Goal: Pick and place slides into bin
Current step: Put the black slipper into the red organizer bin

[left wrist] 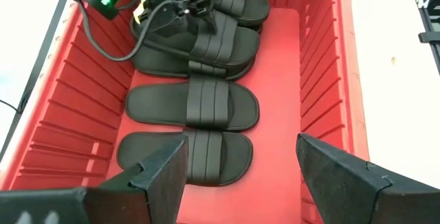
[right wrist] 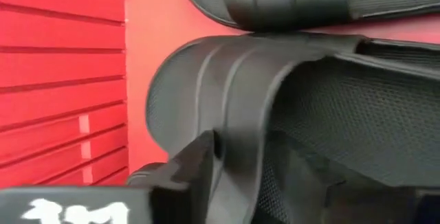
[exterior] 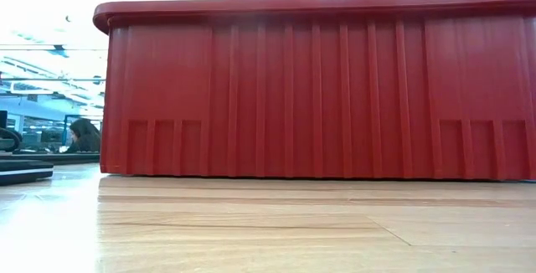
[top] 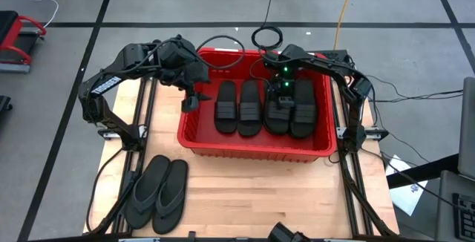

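The red bin point(top: 252, 151) stands mid-table and fills the low view point(exterior: 318, 97). Several black band-strap slides lie side by side on its floor point(left wrist: 192, 104). Two black flip-flops point(top: 159, 190) lie soles down on the table near the front left. My right gripper point(top: 280, 97) is down inside the bin, shut on the strap of the third slide from the left point(top: 276, 112). My left gripper point(top: 190, 99) hangs open and empty over the bin's left rim, above the leftmost slide point(left wrist: 185, 159). My right gripper holds the slide by its ribbed band strap point(right wrist: 230, 148). One finger point(right wrist: 192, 165) is outside the strap, and the other seems to reach under it. The fingers come from above, slanting down. The slide's sole point(left wrist: 199, 45) is off the bin floor, over another slide.
The bin's slotted walls point(left wrist: 69, 114) rise around the slides. Cables run over the bin's far rim point(top: 223, 49). Bare wood lies in front of the bin point(top: 282, 197). A person point(exterior: 84, 135) sits in the room beyond the table.
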Action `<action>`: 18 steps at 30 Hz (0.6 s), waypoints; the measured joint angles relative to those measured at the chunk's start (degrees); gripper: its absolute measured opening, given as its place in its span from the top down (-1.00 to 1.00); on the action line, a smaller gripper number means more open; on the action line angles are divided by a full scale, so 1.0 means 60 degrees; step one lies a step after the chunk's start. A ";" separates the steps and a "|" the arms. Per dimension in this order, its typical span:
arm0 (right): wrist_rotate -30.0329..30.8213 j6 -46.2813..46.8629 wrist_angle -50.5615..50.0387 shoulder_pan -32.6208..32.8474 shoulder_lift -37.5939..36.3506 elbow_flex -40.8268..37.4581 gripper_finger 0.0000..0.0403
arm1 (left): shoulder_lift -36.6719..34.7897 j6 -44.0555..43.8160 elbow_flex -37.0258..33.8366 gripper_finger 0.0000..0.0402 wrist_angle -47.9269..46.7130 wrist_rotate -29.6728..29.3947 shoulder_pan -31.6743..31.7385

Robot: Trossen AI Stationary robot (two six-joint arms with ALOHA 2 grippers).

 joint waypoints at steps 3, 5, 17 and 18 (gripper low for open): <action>0.0223 0.0322 0.0230 0.0000 -0.0221 -0.0003 0.19 | 0.0001 0.0005 0.0000 -0.33 0.0004 0.0001 -0.0118; 0.0686 0.0619 0.0406 0.0004 -0.0474 -0.0007 0.11 | 0.0000 0.0050 0.0000 -0.33 0.0006 0.0000 -0.0198; 0.0624 0.1682 0.1505 0.0114 -0.3175 -0.0015 0.04 | 0.0001 0.0171 0.0000 -0.33 0.0108 0.0029 -0.0313; 0.0319 0.1821 0.1766 0.0203 -0.3506 -0.0015 0.07 | 0.0003 0.0166 0.0000 -0.33 0.0217 0.0027 -0.0344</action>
